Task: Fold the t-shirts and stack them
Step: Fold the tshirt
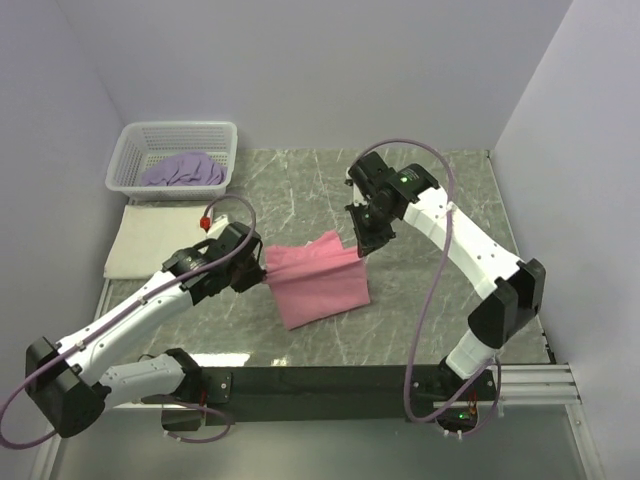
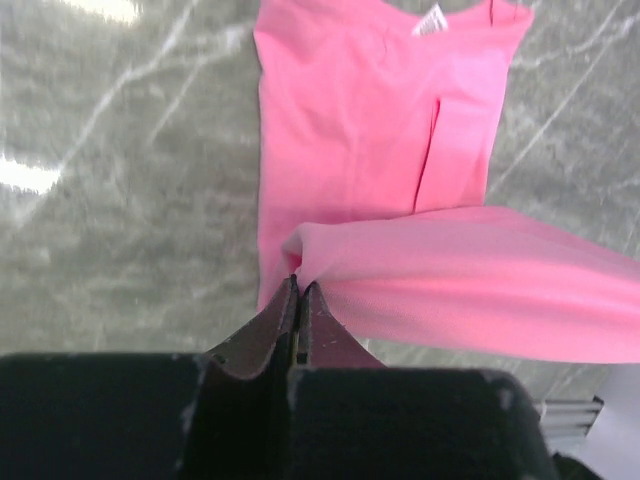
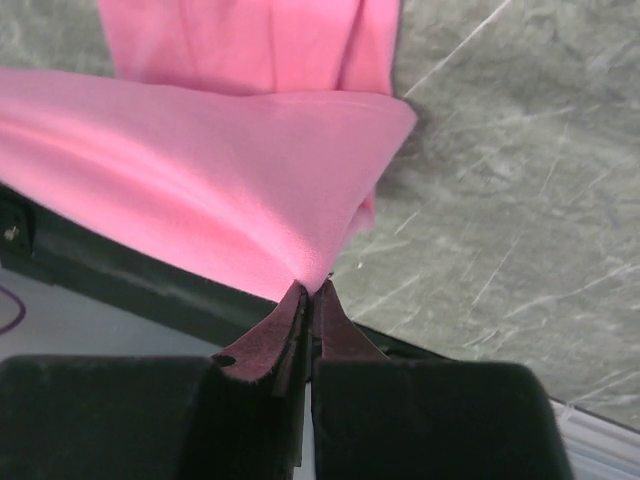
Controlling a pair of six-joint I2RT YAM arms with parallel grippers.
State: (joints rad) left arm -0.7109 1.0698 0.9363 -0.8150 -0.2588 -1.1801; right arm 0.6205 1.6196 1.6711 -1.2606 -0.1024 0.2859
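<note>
At the far left a lavender shirt (image 1: 182, 170) lies bunched in the white basket (image 1: 180, 127). A cream shirt (image 1: 150, 240) lies folded flat on the table (image 1: 453, 163) just on the near side of it. The left claw (image 1: 262, 264) is pinched tight on one corner of the pink shirt (image 1: 322, 288). That shirt lies mid-table, smooth, its white neck label (image 2: 432, 20) showing, with one edge lifted and stretched between both claws. The right claw (image 1: 361, 249) is clamped on the opposite corner.
</note>
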